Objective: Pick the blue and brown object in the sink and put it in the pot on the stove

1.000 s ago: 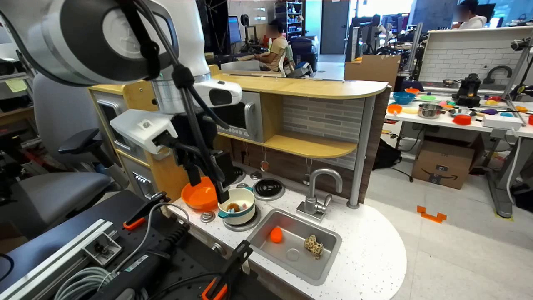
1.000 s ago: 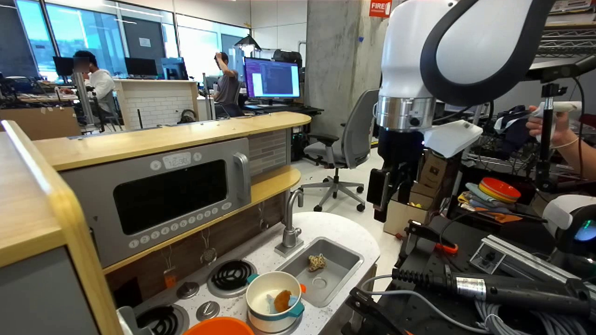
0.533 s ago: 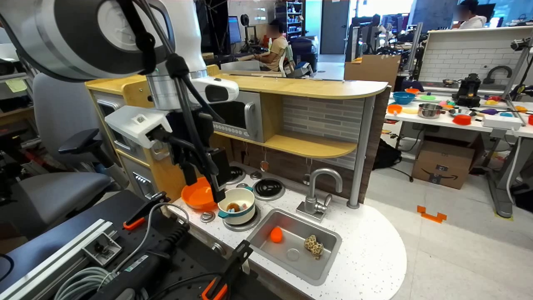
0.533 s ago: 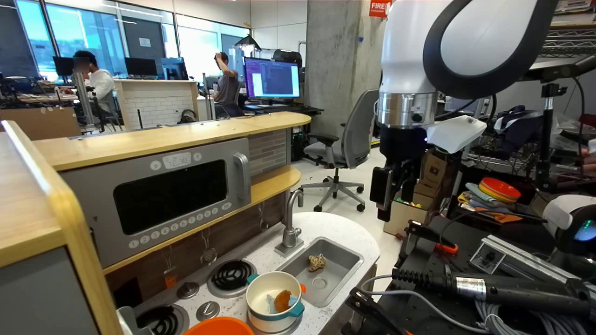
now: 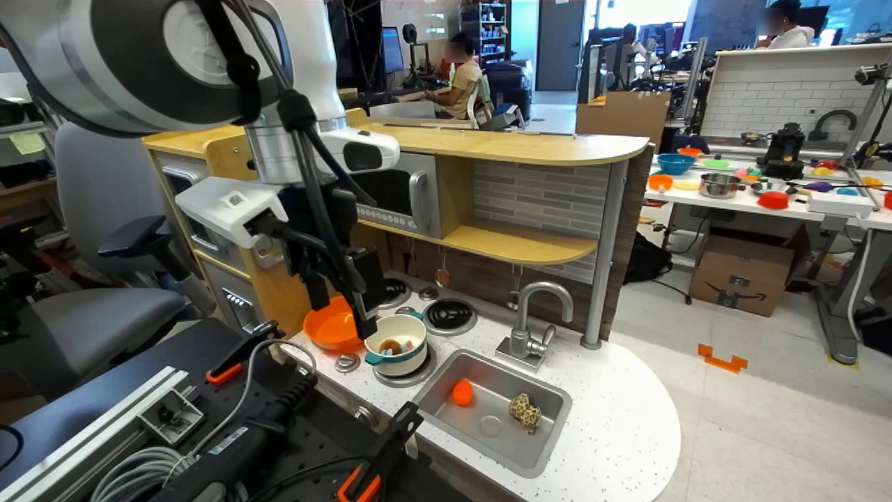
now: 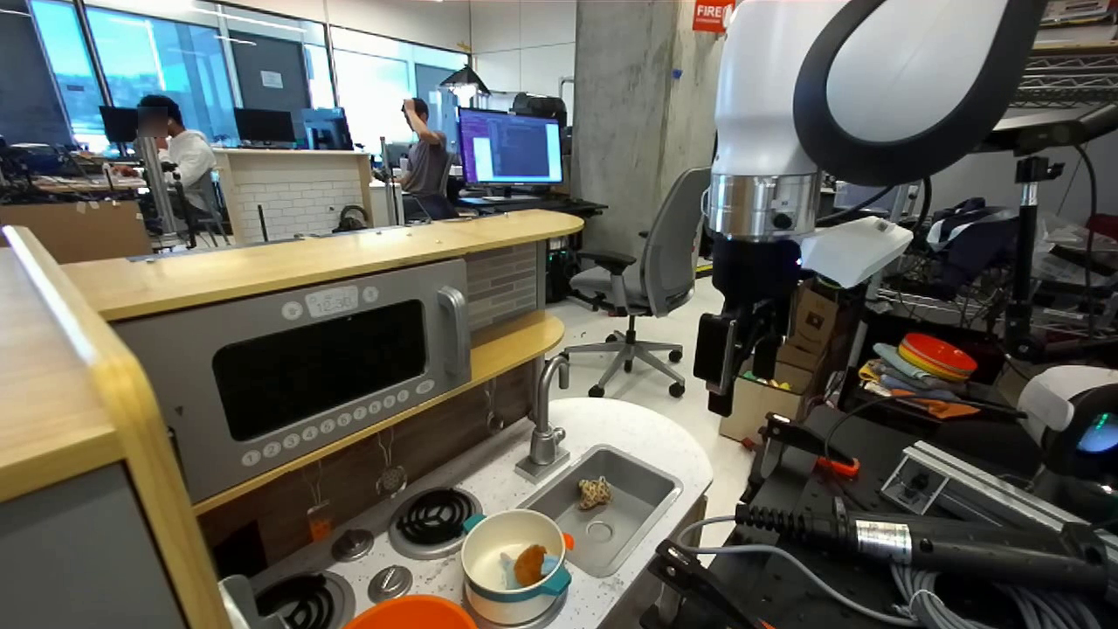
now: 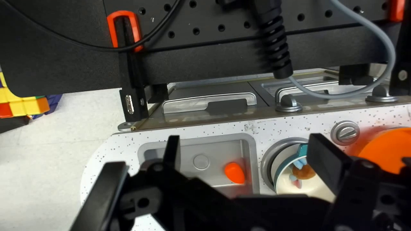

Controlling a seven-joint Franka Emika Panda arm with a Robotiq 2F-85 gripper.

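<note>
The blue and brown object (image 6: 530, 566) lies inside the pot in both exterior views and in the wrist view (image 7: 303, 172). The pot (image 5: 398, 365) is cream-white with a teal rim and handles, also in an exterior view (image 6: 500, 596). It stands on a front burner of the stove (image 5: 449, 316). The silver sink (image 5: 481, 431) holds no blue and brown object. My gripper (image 7: 244, 138) is open and empty, with its fingers wide apart. In an exterior view my gripper (image 5: 343, 319) hangs above the counter, apart from the pot.
An orange egg-like object (image 7: 234, 173) and a leopard-print object (image 5: 525, 413) lie in the sink. An orange bowl (image 5: 334, 326) stands beside the pot. The curved faucet (image 5: 543, 296) rises behind the sink. The shelf unit (image 5: 523, 240) stands behind the counter. A black table with clamps (image 5: 306, 432) lies in front.
My arm has risen slightly and shifted a little away from the pot, then held still over the last half second. The gripper stays open. The object in the pot has not moved.
</note>
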